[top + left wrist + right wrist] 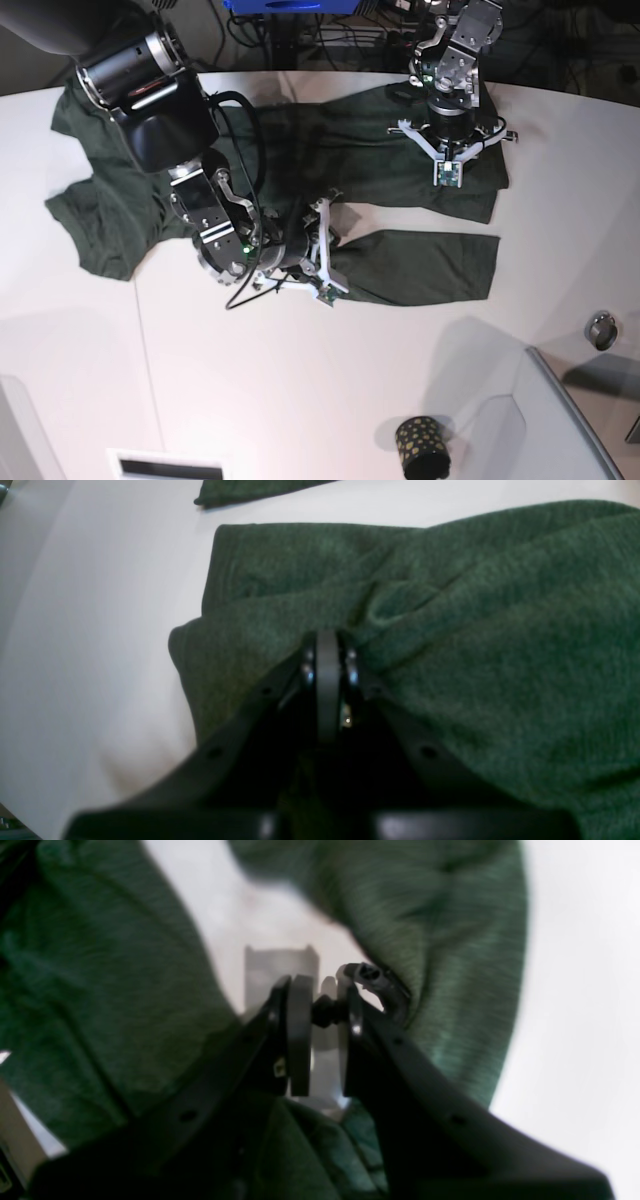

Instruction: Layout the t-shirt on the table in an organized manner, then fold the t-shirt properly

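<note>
The white surface carries the dark green t-shirt, which lies spread and rumpled across its far half, sleeves toward the left of the base view. The left claw is clamped tight on a bunched fold of the shirt. The right claw sits at the shirt's middle, its jaws narrowly apart; whether cloth lies between them I cannot tell. A small black gold-dotted cup stands near the front edge.

The dark green t-shirt lies spread across the far half of the white table, wrinkled and uneven. One sleeve reaches toward the left edge. On the right, the cloth splits into two long bands with a strip of bare tabletop between them.
</note>
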